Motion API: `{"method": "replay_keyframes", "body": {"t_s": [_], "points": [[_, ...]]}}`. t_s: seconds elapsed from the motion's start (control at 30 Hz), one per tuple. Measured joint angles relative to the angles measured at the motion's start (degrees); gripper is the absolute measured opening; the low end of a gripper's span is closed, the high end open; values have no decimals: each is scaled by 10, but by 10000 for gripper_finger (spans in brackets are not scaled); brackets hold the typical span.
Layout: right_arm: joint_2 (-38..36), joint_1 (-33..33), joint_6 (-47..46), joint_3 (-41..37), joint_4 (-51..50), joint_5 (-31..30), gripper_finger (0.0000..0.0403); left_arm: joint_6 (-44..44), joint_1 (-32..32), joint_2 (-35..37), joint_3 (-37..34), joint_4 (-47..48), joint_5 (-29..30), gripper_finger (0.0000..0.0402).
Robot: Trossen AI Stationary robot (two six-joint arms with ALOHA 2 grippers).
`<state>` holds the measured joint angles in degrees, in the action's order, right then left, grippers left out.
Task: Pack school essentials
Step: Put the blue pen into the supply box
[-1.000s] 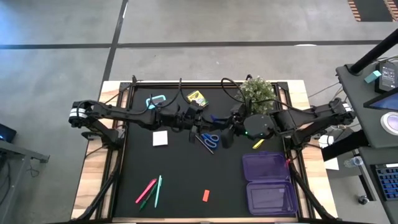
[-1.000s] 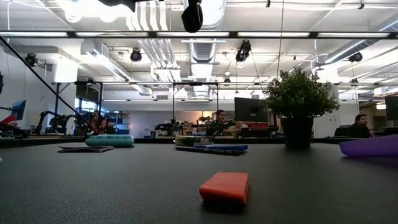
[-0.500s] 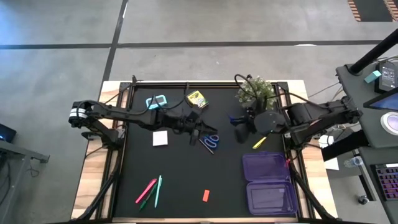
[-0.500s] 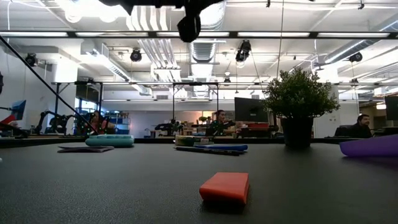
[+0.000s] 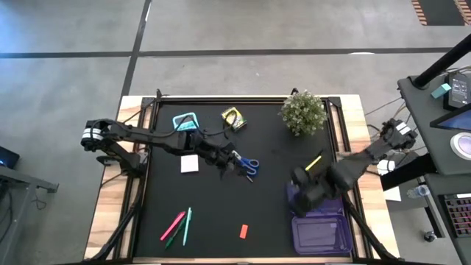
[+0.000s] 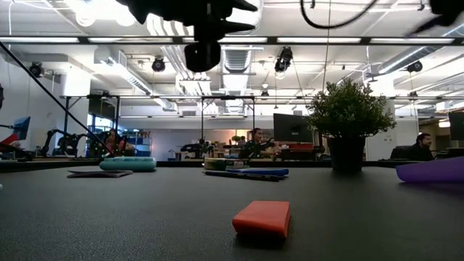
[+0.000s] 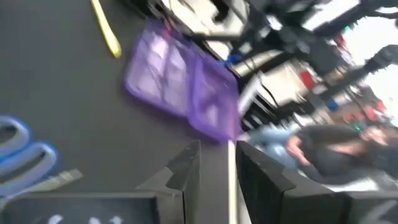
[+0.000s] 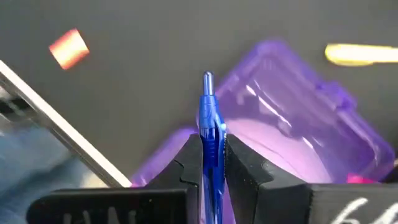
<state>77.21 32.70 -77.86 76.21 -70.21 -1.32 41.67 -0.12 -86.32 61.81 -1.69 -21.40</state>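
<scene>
1. Since the earlier frames, the right pincer [image 5: 300, 179] has been carried from beside the potted plant [image 5: 303, 112], at the far right of the surface, to a spot over the purple case [image 5: 321, 221] at the near right.
2. A blue pen [image 8: 209, 127] is gripped between the closed fingers [image 8: 186, 163] of the right pincer, its tip pointing out over the open case, as the right wrist view shows.
3. The left pincer [image 5: 225, 163] has been drawn back slightly toward the left and is now found just left of the blue-handled scissors [image 5: 247, 165], which lie on the black surface [image 5: 221, 221] near its middle.
4. In the left wrist view the left pincer's fingers [image 7: 184, 167] stand a narrow way apart with nothing between them; the gap has widened over the last second.
5. A yellow marker [image 5: 313, 163] lies on the surface just beyond the case; it was partly covered by the right arm earlier.
6. Unmoved are the white note pad [image 5: 190, 163], the yellow crayon box [image 5: 233, 117] and a teal object [image 5: 185, 121] at the far side.
7. Also unmoved are the pink and teal pens [image 5: 177, 225] at the near left and the orange eraser [image 5: 243, 231] at the near middle, which is closest to the low camera.
</scene>
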Motion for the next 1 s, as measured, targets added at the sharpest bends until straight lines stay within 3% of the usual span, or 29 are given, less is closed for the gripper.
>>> {"method": "replay_keyframes", "body": {"t_s": [0.27,0.57,0.87,1.0], "points": [[79,128,-19,-13,33,94,33,14,-52,0,-3,71,-30,86],[157,199,69,-13,90,86,32,52,-120,0,-4,109,-30,86],[228,207,146,-14,95,73,35,151,-202,0,-5,358,-17,86],[243,207,177,-14,98,53,46,216,-241,0,-5,473,29,86]]}}
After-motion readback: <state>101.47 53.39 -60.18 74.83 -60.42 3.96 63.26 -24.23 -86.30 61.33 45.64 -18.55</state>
